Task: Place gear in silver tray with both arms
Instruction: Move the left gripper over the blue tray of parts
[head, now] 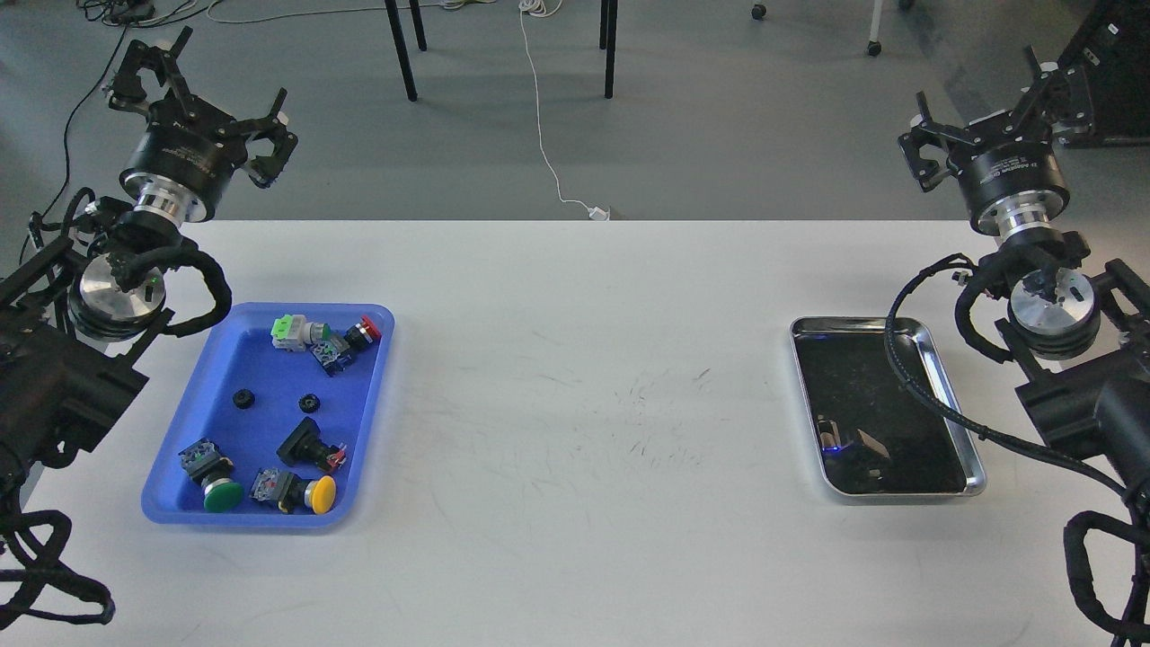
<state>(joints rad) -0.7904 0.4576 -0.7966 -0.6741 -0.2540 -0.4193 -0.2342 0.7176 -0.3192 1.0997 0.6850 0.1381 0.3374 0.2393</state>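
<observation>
Two small black gears (242, 398) (310, 402) lie side by side on the floor of a blue plastic tray (225, 359) at the table's left. The silver tray (853, 322) sits at the right, its dark floor holding only reflections. My left gripper (207, 103) hangs high beyond the table's far left corner, open, with nothing between its fingers, well above and behind the blue tray. My right gripper (988, 112) is raised past the far right corner, also open and holding nothing, behind the silver tray.
The blue tray also holds several push-button switches with green (222, 495), yellow (322, 493) and red (370, 329) caps. My right arm's black cable (916, 382) loops over the silver tray's right side. Beyond the table are chair legs and a white cord on the floor.
</observation>
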